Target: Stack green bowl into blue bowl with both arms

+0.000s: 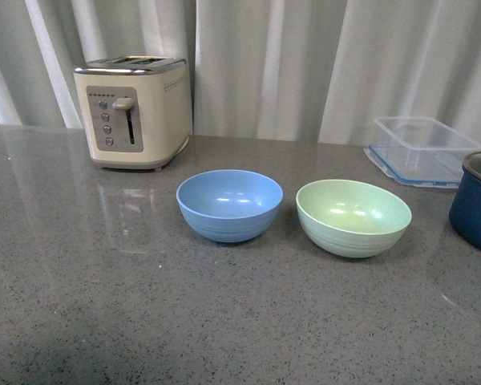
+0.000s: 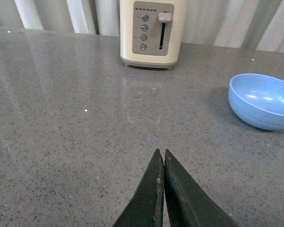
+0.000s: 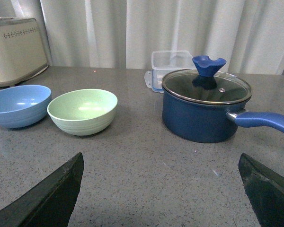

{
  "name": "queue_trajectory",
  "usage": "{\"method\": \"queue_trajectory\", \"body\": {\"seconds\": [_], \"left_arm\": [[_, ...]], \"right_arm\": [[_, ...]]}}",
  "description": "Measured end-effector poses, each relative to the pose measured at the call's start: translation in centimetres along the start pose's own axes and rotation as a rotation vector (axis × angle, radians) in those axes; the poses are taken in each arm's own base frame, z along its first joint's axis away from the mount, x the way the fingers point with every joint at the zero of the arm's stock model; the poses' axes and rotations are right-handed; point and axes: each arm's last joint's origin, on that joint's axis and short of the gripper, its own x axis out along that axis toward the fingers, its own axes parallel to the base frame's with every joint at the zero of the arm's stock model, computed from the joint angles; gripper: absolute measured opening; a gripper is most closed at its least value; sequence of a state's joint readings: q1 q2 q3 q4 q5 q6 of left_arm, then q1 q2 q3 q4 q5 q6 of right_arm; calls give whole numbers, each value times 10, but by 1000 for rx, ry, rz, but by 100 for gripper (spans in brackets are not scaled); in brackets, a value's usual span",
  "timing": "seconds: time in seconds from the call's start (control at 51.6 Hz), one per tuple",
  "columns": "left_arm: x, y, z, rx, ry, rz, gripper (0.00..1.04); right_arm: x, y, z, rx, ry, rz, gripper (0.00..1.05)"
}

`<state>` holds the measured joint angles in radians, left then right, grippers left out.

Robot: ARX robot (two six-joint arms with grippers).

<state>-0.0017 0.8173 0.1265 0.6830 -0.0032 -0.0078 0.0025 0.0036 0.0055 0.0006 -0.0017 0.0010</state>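
From the left of the table (image 1: 80, 305): my left hand (image 2: 161, 157) hangs clenched, tips pressed together, facing the toaster (image 2: 153, 30), with the blue bowl (image 1: 229, 204) off to its right. The green bowl (image 1: 353, 216) sits just beside the blue one with a narrow gap between them, both upright and empty. My right hand (image 3: 161, 158) is released wide, with the green bowl off to its left and the pot (image 3: 206, 111) near on its right. I'd pinch the green rim with the right hand, keeping clear of the pot, and open the left to steady the blue bowl.
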Motion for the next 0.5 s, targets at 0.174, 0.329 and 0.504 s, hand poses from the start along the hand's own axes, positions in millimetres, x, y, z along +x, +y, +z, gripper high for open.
{"method": "queue_trajectory", "body": {"seconds": [0.174, 0.329, 0.504], "left_arm": [[-13, 0, -6, 0, 1, -1, 4], [-22, 0, -10, 0, 1, 0, 4], [-30, 0, -14, 0, -23, -3, 4]], "right_arm": [[0, 0, 0, 0, 0, 0, 95], [0, 0, 0, 0, 0, 0, 95], [0, 0, 0, 0, 0, 0, 95]]}}
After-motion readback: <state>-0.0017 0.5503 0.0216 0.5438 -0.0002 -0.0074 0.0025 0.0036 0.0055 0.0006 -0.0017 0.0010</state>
